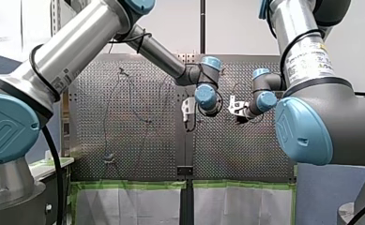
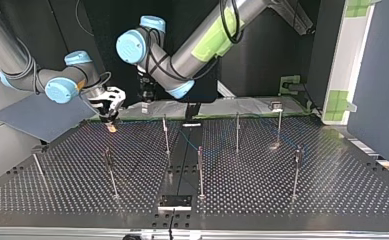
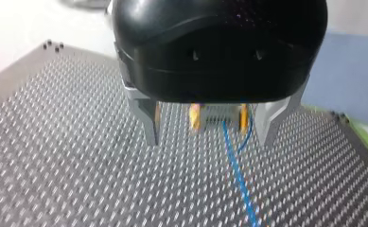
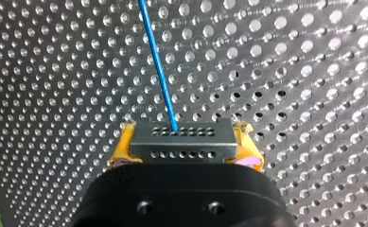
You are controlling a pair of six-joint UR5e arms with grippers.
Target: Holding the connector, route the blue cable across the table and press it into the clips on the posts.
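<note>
In the right wrist view my right gripper (image 4: 184, 135) is shut, its yellow pads (image 4: 123, 144) clamping a small grey connector (image 4: 182, 146). The blue cable (image 4: 157, 61) leaves the connector and runs away over the perforated plate. My left gripper (image 3: 210, 141) stands open, metal fingers (image 3: 149, 120) wide apart with nothing between them. Just beyond it are the connector (image 3: 215, 113) and the cable (image 3: 236, 175). In the top view my right gripper (image 2: 110, 114) hangs low at the table's far edge, and my left gripper (image 2: 145, 102) is beside it. Several thin posts (image 2: 166, 135) stand on the table.
More posts (image 2: 200, 172) (image 2: 296, 172) (image 2: 111, 172) rise across the perforated table (image 2: 332, 190). A black strip (image 2: 179, 170) runs down its middle. A blue-grey panel (image 2: 32, 117) lies at the top view's left, and a white frame (image 2: 349, 60) stands at its right.
</note>
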